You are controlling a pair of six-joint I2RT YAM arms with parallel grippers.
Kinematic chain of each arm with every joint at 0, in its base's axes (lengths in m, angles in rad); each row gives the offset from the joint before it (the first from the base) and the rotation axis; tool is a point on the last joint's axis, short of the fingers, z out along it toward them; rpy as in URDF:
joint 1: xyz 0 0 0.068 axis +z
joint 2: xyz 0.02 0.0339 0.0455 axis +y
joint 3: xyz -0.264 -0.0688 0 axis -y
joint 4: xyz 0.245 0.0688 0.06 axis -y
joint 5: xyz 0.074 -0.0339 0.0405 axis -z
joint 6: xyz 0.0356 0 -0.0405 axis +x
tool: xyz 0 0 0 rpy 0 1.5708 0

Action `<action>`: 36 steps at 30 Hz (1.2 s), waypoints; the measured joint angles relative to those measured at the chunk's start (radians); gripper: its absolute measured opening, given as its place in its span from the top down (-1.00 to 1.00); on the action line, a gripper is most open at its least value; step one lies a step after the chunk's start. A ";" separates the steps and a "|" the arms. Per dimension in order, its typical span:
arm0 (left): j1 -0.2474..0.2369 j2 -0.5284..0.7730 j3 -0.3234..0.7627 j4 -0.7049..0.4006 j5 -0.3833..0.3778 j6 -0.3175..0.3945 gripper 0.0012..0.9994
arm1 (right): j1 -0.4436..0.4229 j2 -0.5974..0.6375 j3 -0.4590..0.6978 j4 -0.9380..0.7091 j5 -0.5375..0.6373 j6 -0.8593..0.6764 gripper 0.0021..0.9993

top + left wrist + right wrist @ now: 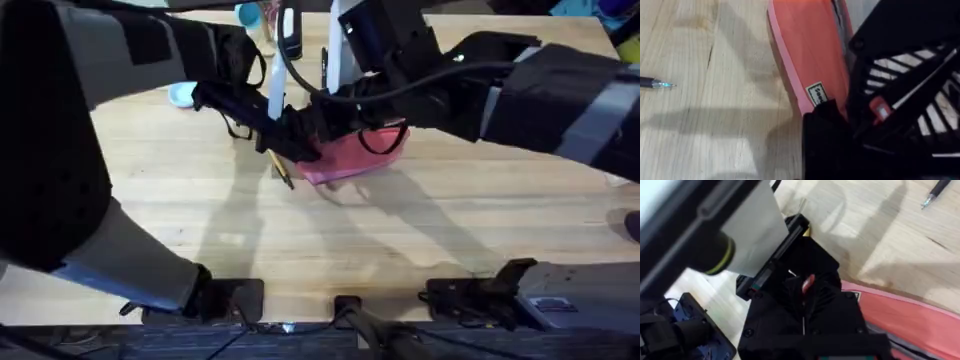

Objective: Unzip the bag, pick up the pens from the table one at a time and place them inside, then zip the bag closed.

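I have both grippers crowded on the bag's (pixel 352 155) left end, working the zipper, I judge. The right one is shut; I cannot tell the left one's finger state. Next, the right gripper opens and moves away from the bag.

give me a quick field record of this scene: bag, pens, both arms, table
bag: coral-pink pouch lying on the table, both arms meeting over its left end
zipper: state hidden by the arms
pens: black pen tip on bare wood, apart from the bag; yellow pen with black tip at the bag's left end
left gripper: at the bag's end, jaws unclear
right gripper: at the bag's end, jaws shut
table: light wooden planks
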 joint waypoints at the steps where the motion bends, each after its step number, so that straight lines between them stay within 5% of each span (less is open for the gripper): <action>1: 0.001 0.000 0.000 0.000 -0.001 0.000 0.91 | 0.004 0.000 0.000 0.001 0.007 0.004 0.94; 5: 0.005 0.000 0.000 -0.002 -0.003 0.000 0.91 | 0.016 0.000 0.000 0.002 0.030 0.015 0.91; 11: 0.018 0.000 0.000 -0.018 -0.004 0.016 0.91 | -0.004 0.002 0.000 -0.033 0.102 0.028 -0.56; 14: 0.021 0.000 0.000 -0.019 -0.006 0.022 0.91 | -0.024 0.002 0.005 -0.070 0.110 0.039 -0.97; 26: 0.013 0.000 0.000 -0.020 -0.008 0.010 0.91 | -0.179 0.002 0.019 -0.128 -0.014 0.041 -0.99; 36: 0.064 0.000 0.000 -0.068 -0.004 0.007 0.91 | -0.252 0.001 0.027 -0.145 0.059 0.036 -0.99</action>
